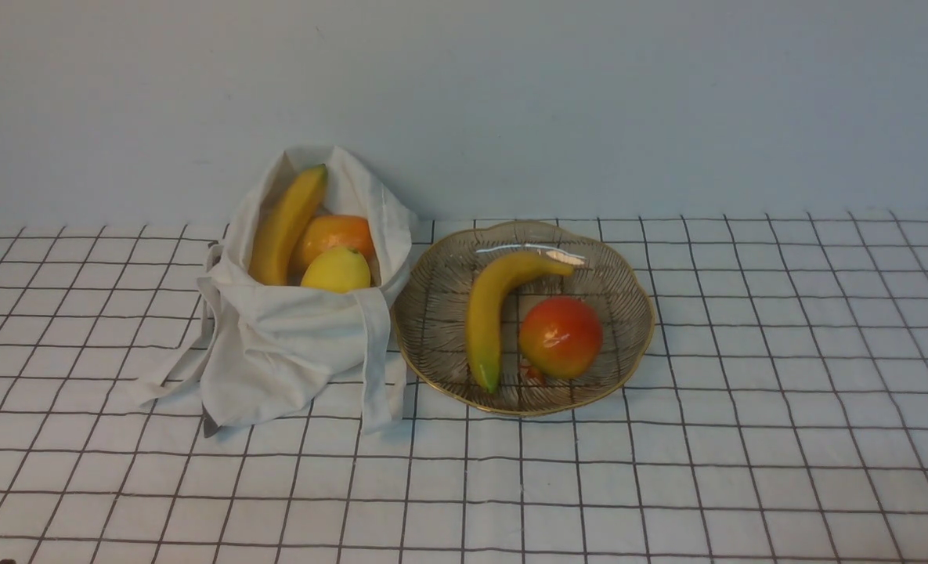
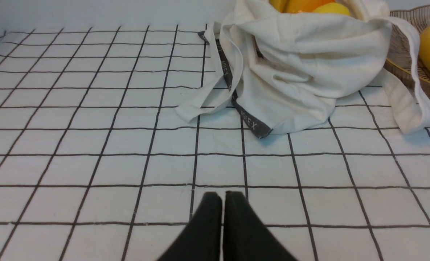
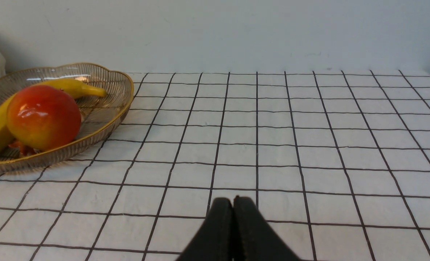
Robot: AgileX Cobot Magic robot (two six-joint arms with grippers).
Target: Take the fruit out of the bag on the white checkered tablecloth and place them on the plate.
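Fruit is split between two spots on the tablecloth (image 1: 745,439): a banana (image 1: 285,225), an orange (image 1: 337,234) and a lemon (image 1: 337,270) sit in the open bag (image 1: 276,352), while a second banana (image 1: 492,309) and a red-orange round fruit (image 1: 561,337) lie side by side on the plate (image 1: 628,313) just beside the bag. A grey band along the bag's edge carries pale lettering, too blurred to read surely. The left gripper (image 2: 222,203) and right gripper (image 3: 233,206) hover low over bare cloth, each with fingers pressed together and holding nothing.

Plain pale grey-blue wall (image 1: 589,102) behind table; nothing else visible.
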